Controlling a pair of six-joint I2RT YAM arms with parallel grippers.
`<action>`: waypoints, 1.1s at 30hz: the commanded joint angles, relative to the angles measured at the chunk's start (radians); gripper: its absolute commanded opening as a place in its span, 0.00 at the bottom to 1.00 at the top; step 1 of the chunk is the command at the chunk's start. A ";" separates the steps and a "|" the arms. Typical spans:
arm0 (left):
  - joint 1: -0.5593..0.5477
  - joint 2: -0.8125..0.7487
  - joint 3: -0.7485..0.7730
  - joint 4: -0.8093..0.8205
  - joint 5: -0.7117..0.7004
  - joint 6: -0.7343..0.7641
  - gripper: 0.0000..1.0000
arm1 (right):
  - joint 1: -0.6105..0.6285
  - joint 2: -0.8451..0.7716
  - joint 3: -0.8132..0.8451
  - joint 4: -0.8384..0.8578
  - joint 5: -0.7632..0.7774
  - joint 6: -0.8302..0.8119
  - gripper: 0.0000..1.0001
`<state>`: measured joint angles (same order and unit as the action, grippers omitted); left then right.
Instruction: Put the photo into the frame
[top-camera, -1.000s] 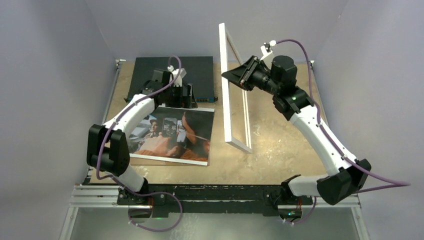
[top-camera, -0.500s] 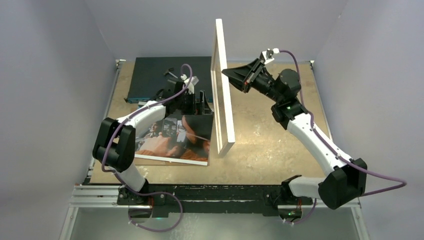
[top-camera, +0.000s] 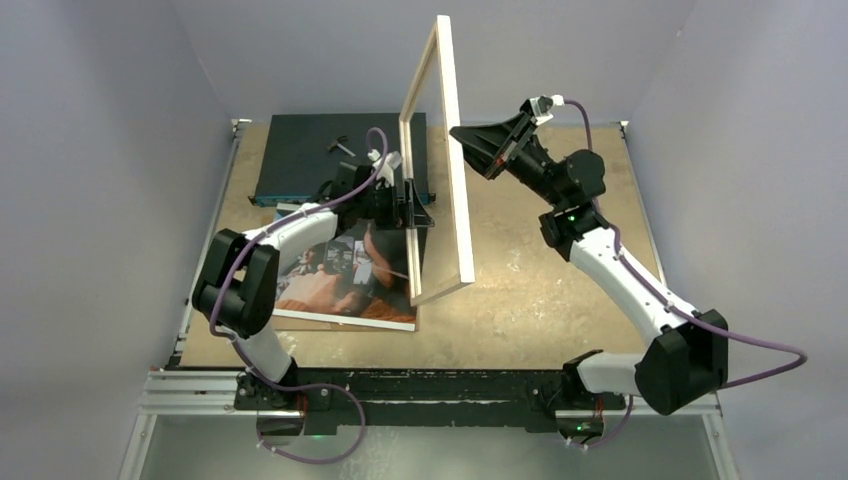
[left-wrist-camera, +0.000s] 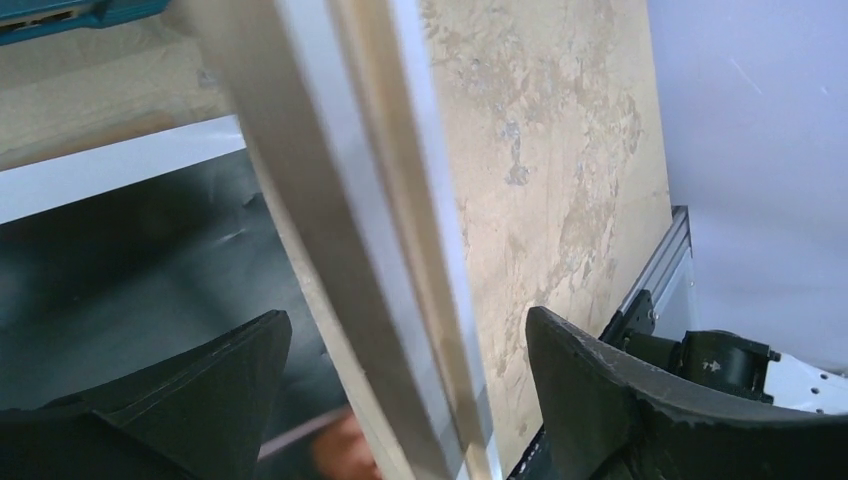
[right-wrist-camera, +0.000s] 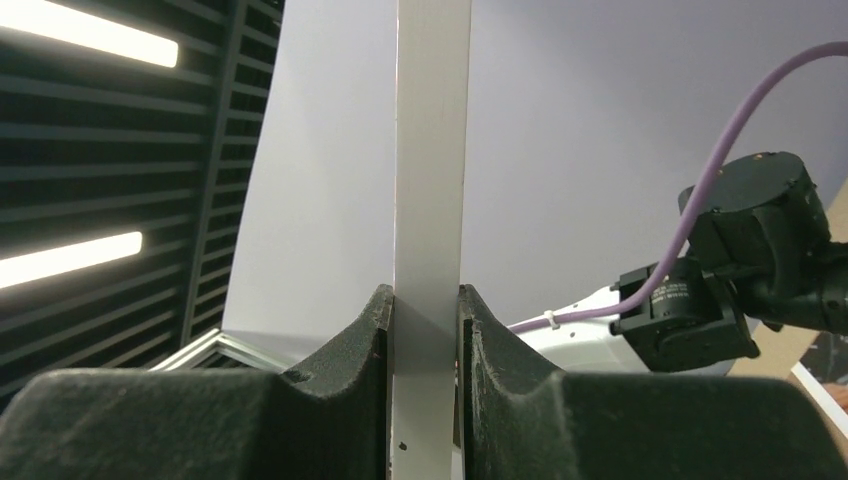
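Top external: frame (top-camera: 464, 230) stands tilted on edge, right gripper (top-camera: 462, 138) clenched on one rail; left gripper (top-camera: 415, 205) spread wide astride another, not gripping. Photo (top-camera: 330, 275) lies flat, face-up, at frame's 9 o'clock. Judged: insertion not yet begun.

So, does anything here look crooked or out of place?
The frame is not lying flat: the right tool pinches one rail and holds it up on edge, leaning, next to the photo. The left tool is open around the opposite rail, not gripping it.

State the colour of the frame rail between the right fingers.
White; thin rectangular picture frame shows clearest in right wrist view.
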<state>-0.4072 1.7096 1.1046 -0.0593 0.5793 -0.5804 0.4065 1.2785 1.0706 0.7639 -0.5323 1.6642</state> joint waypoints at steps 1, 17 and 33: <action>-0.014 0.009 0.010 0.076 0.038 -0.014 0.76 | 0.000 0.003 0.010 0.205 0.033 0.052 0.00; 0.096 -0.134 -0.017 -0.136 -0.213 0.167 0.00 | -0.021 0.011 0.209 -0.703 0.082 -0.523 0.41; 0.159 -0.189 -0.041 -0.170 -0.229 0.163 0.06 | -0.026 0.102 0.426 -1.173 0.246 -0.914 0.08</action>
<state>-0.2558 1.5715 1.0515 -0.2794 0.3355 -0.4271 0.3763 1.3533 1.4311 -0.2592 -0.3351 0.8989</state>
